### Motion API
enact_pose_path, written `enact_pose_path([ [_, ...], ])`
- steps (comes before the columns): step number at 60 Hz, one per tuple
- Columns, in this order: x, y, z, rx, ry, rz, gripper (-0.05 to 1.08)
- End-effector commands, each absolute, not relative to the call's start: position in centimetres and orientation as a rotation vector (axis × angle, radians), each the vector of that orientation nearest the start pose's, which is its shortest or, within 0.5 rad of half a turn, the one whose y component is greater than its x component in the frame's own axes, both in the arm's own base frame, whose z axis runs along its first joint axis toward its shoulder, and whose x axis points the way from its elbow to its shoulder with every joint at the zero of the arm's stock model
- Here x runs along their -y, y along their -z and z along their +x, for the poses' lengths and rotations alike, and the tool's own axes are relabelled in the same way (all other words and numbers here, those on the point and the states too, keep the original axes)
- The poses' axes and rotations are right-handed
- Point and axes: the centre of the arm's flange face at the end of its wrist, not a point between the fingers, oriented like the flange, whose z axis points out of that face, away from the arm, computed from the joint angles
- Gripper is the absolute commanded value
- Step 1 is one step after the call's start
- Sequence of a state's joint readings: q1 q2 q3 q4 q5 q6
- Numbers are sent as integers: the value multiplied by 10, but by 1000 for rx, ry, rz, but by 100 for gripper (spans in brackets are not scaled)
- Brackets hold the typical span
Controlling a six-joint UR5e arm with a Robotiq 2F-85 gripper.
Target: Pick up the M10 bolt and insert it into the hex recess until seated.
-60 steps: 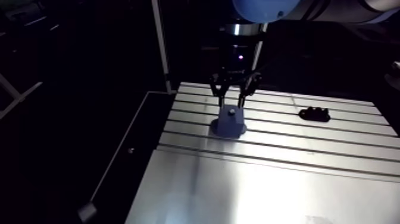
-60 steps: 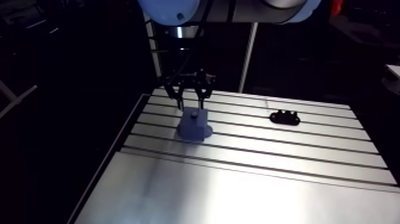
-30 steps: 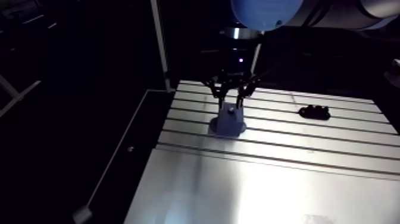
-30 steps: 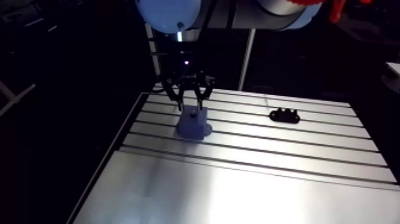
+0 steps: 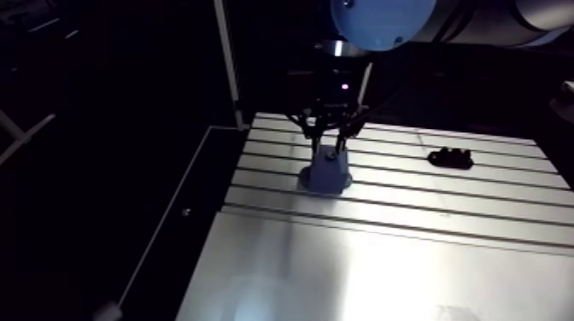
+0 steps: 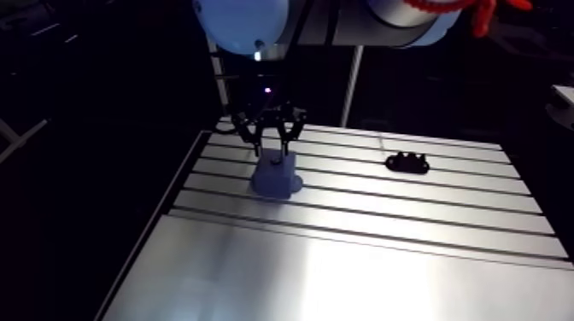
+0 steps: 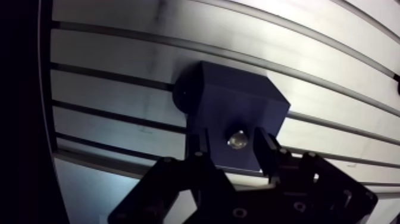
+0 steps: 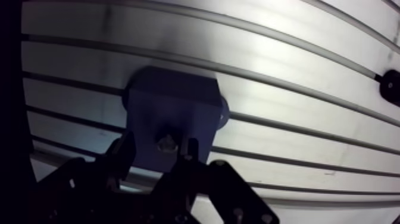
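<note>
Wrist view gives you the M10 bolt (image 7: 237, 141) standing in the top face of the blue block (image 7: 229, 104), its rounded metal end pointing up at the camera. The gripper (image 7: 232, 142) straddles it with one finger (image 7: 199, 149) on each side. A sliver of block face shows between each finger and the bolt, so your pincer is narrowly parted and gripping nothing. The block sits across the grooves of the slotted table (image 7: 107, 59). In the arm view, a small black part (image 5: 450, 158) lies well apart from the block.
</note>
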State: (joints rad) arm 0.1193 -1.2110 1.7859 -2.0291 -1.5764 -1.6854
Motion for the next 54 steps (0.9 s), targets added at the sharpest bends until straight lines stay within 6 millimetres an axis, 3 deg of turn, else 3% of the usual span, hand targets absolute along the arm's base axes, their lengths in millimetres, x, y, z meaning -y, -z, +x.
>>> enact_pose_path([
  [1, 193, -236, -549, -3010, -3, -338, 49],
  [54, 190, -235, -547, -3006, 12, -300, 50],
])
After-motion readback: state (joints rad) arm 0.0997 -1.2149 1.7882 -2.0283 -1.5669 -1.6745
